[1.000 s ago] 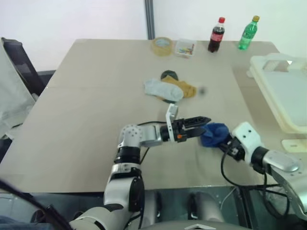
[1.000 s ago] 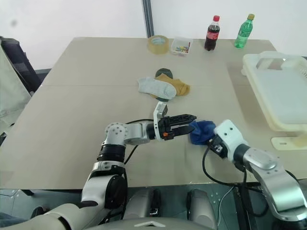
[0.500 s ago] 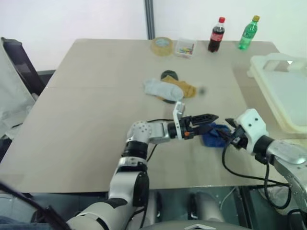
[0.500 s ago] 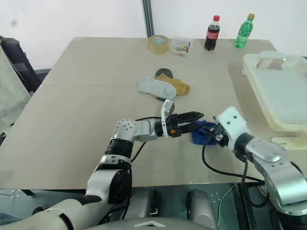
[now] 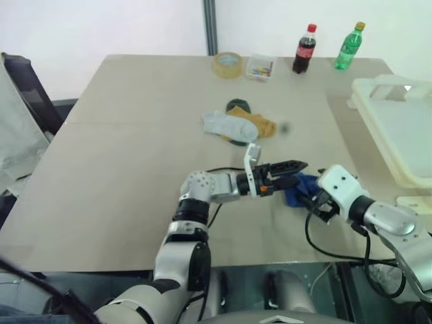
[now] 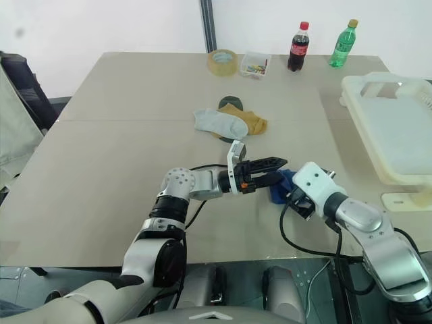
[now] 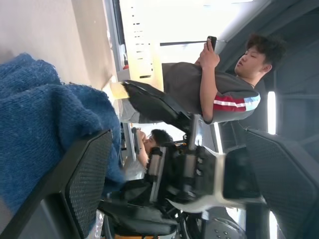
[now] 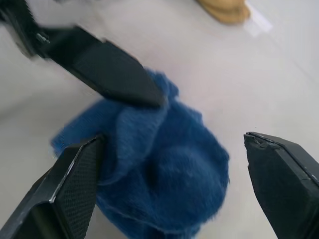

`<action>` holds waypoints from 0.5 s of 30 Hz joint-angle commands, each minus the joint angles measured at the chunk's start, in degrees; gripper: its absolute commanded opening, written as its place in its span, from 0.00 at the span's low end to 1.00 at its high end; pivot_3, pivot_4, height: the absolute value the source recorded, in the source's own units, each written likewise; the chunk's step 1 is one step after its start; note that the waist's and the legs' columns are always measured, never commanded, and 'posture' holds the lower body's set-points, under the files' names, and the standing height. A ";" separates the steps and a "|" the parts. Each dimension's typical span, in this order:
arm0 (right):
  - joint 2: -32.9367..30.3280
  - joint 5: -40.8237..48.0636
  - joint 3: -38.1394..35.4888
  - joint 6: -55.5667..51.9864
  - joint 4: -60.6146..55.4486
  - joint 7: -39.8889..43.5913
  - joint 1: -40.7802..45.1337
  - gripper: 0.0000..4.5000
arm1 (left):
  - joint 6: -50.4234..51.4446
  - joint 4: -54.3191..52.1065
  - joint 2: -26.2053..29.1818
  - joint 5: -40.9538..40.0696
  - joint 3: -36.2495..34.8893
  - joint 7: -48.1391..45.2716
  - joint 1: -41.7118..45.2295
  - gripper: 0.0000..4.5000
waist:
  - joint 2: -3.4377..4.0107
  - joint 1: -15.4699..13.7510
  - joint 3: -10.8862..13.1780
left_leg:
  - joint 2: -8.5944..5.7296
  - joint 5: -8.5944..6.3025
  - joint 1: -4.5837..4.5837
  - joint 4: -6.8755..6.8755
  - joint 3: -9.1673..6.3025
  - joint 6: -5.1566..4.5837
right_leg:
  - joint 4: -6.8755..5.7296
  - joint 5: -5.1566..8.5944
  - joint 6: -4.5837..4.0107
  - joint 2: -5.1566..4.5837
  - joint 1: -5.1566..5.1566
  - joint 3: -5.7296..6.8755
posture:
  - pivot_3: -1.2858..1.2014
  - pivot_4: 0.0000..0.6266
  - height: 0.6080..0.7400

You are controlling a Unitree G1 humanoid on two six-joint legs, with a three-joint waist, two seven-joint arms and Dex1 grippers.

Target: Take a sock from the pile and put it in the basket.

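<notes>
One blue sock (image 5: pixel 302 188) lies bunched on the tabletop (image 5: pixel 135 148), between the two claws. The left claw (image 5: pixel 297 170) reaches in level from the left with its fingers apart, one finger resting against the sock's edge. The right claw (image 8: pixel 169 194) faces the sock with its fingers spread wide on either side of it, seemingly not gripping. The pile (image 5: pixel 237 123) farther back holds what looks like three socks: one grey, one mustard, one dark. One cream basket (image 5: pixel 398 128) sits at the right edge. Two bottles (image 5: pixel 305 49), one roll of tape (image 5: pixel 227 64) and one small box (image 5: pixel 260 68) line the far side.
</notes>
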State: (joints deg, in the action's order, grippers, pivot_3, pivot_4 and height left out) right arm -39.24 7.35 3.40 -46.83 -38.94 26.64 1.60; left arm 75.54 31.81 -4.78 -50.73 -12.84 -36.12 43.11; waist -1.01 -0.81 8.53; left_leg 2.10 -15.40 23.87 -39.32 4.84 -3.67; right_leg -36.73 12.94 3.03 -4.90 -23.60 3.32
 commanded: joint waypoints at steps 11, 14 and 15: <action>21.88 13.41 -21.53 -28.36 1.90 -8.07 7.55 0.99 | -1.15 -9.45 2.70 -2.01 4.07 -9.97 -1.49 1.00 | 0.04 0.08 0.03 | 0.01 0.05 0.02 0.05 0.01 0.09 | -0.01 -0.01 -0.02 -0.01 -0.04 0.00 | 0.52 0.24 0.96; 26.22 15.01 -24.91 -31.99 4.07 -9.21 7.83 0.99 | -1.95 -9.88 3.69 -1.63 4.18 -10.99 -1.63 1.00 | 0.08 0.09 0.02 | 0.01 0.11 0.02 0.05 0.01 0.19 | -0.03 -0.02 -0.02 -0.01 -0.05 0.00 | 0.52 0.24 0.96; 27.37 15.66 -25.86 -32.94 4.51 -9.31 8.08 0.99 | -2.29 -9.68 3.94 -1.26 4.29 -11.05 -1.60 1.00 | 0.09 0.09 0.00 | 0.01 0.11 0.02 0.05 0.02 0.19 | -0.04 -0.02 -0.02 -0.02 -0.05 -0.01 | 0.52 0.24 0.96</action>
State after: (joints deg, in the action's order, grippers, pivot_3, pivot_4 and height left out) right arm -12.37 21.52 -20.69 -77.93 -34.62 17.79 9.41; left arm 74.20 23.76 -0.60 -51.42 -8.95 -46.08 41.51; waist -0.93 -0.72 8.53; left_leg 2.10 -15.41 23.87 -39.27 4.86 -3.68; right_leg -36.77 12.93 3.01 -4.91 -23.64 3.30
